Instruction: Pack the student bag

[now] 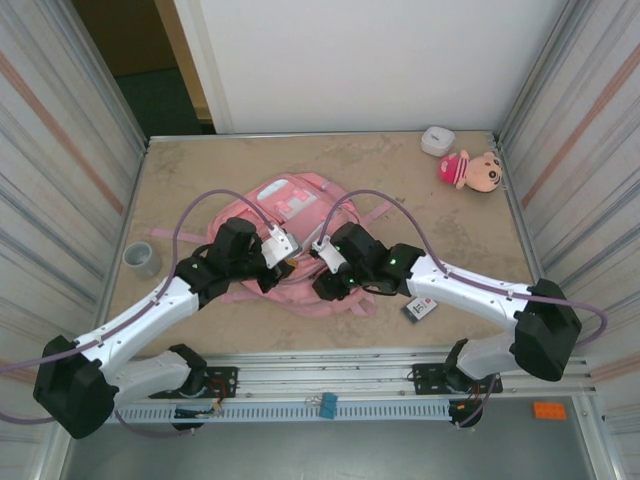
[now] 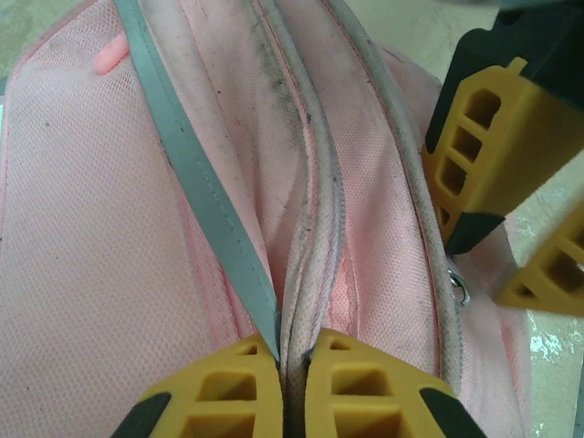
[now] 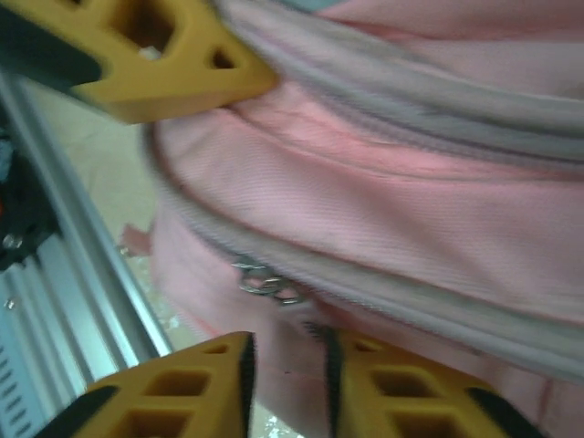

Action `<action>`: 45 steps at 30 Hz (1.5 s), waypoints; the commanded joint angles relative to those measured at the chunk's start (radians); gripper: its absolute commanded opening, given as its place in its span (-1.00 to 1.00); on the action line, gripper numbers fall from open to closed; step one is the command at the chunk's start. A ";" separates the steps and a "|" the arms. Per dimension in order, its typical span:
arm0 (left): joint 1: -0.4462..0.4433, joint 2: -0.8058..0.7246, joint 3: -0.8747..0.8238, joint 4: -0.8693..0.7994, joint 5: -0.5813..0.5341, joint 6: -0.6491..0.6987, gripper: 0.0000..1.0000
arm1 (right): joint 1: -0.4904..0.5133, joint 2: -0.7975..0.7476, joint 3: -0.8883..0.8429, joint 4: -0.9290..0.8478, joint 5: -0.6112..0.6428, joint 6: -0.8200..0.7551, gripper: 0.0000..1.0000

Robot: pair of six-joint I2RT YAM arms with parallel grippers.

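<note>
The student bag [image 1: 300,200] is a pink backpack lying flat in the middle of the table, with both grippers at its near end. My left gripper [image 2: 294,365] is shut on a raised fold of the bag's pink fabric and grey zipper seam [image 2: 310,228], beside a grey strap [image 2: 182,155]. My right gripper [image 3: 287,365] is still open and closing beside a metal zipper ring [image 3: 265,281] on the bag's side. In the top view the left gripper [image 1: 273,278] and right gripper [image 1: 327,285] sit close together over the bag.
A pink-hatted plush doll [image 1: 470,168] and a small white case [image 1: 437,140] lie at the back right. A grey cup [image 1: 142,258] stands at the left edge. A small card-like item [image 1: 420,309] lies under the right arm. Metal walls close in both sides.
</note>
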 commanded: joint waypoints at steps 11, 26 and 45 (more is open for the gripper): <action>0.071 -0.061 0.022 0.000 0.008 0.020 -1.00 | -0.128 -0.109 0.043 -0.222 0.173 -0.009 -1.00; 0.084 -0.072 0.058 0.039 0.137 -0.132 -1.00 | 0.006 -0.019 0.016 0.060 -0.051 0.052 0.13; 0.110 -0.076 0.037 -0.081 0.030 -0.032 -1.00 | -0.067 -0.078 0.043 -0.105 0.099 0.065 -1.00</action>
